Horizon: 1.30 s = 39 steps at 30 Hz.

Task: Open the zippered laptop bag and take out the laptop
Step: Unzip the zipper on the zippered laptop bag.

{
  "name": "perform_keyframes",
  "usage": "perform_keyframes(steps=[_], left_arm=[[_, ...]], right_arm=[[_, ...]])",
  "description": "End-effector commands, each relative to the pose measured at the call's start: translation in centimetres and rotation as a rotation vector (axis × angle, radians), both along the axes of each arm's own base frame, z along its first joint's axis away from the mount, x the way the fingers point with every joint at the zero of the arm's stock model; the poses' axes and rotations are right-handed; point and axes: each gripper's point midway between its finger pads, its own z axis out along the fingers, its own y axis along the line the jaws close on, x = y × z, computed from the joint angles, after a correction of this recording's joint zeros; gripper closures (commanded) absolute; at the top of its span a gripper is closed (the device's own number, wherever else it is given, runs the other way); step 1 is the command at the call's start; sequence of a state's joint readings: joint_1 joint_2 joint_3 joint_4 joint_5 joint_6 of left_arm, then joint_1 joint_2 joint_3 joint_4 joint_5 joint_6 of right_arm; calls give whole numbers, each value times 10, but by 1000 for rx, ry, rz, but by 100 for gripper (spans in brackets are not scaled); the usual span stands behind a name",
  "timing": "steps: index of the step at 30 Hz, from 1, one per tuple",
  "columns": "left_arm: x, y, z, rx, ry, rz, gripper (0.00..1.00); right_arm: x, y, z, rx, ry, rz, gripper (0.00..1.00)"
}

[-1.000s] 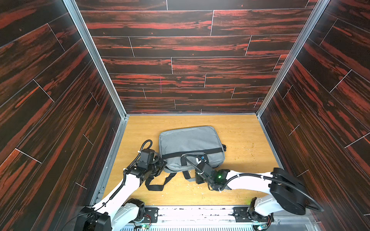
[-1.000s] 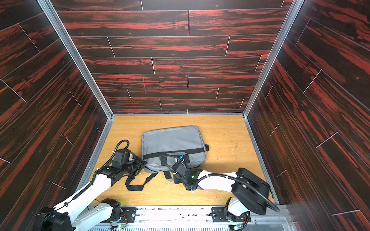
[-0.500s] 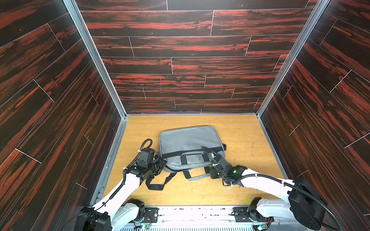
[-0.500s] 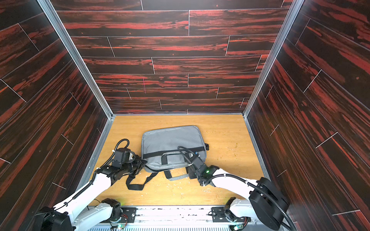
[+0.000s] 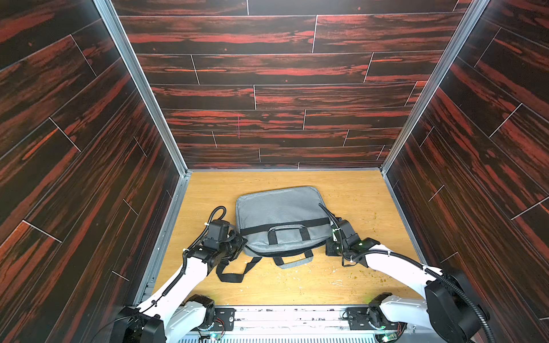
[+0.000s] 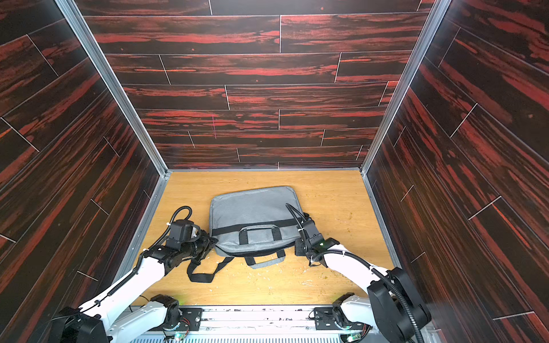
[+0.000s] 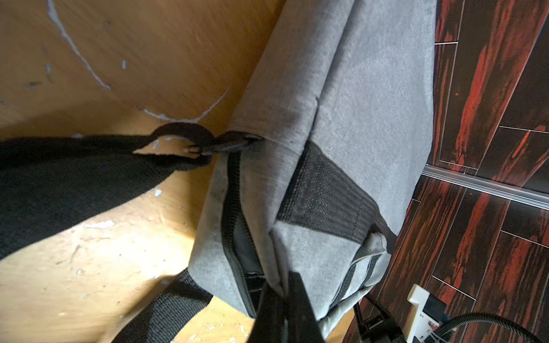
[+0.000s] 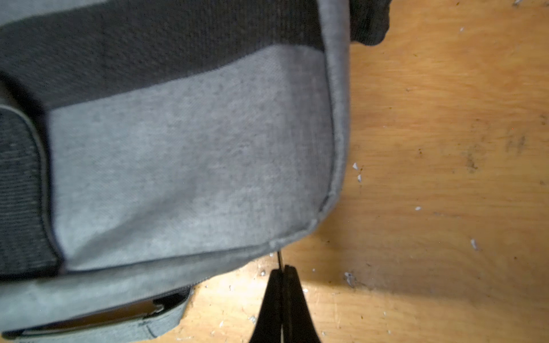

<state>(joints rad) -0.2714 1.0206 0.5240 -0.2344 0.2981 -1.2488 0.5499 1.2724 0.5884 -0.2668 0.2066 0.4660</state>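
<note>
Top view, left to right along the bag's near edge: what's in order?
left end effector → laptop bag → right end effector. The shoulder strap is left out, because its loop overlaps the left end effector's span.

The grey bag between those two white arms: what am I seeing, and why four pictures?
Those are two robot arms, each ending in a pinching tool. Two pictures come from one camera head above; the close-ups come from cameras on each wrist. A grey laptop bag lies flat on the wooden table. The left tool is shut on the bag's fabric near one end of the zipper. The right tool is shut on a thin black tab at the other near corner, apparently the zipper pull. Nothing is out of the bag yet.
</note>
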Motion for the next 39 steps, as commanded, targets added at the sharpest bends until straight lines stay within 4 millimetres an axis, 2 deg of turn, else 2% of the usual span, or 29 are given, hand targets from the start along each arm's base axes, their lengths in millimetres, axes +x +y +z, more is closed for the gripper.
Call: perform_keyframes(steps=[1,5,6,11,15,20,22,26,30,33,36,39], left_arm=[[10,2,14,-4,-33,26,100],[17,1,22,-18,-50,36,100],[19,0,24,-24,-55,38,100],[25,-3,30,-46,-60,44,100],[26,-4,30,-51,-59,47,100],[24,-3,27,-47,-54,46,100],[22,-3,24,-45,-48,39,100],[17,-2,18,-42,-40,37,100],[13,-2,16,-41,-34,30,100],[6,-1,13,-43,-29,28,100],[-1,1,10,-51,-26,35,100],[-8,2,6,-52,-21,38,100]], right_arm=[[8,8,5,31,-9,27,100],[10,14,19,67,-25,38,99],[8,16,22,79,-20,42,92],[-4,24,42,164,2,53,82],[-18,24,46,210,33,50,68],[-31,40,52,364,64,13,59],[-31,41,50,408,76,-41,52],[-19,45,50,459,81,-123,38],[-13,60,35,545,155,-187,37],[-2,73,35,636,155,-208,37],[2,76,25,618,193,-230,38],[9,78,21,645,191,-256,53]])
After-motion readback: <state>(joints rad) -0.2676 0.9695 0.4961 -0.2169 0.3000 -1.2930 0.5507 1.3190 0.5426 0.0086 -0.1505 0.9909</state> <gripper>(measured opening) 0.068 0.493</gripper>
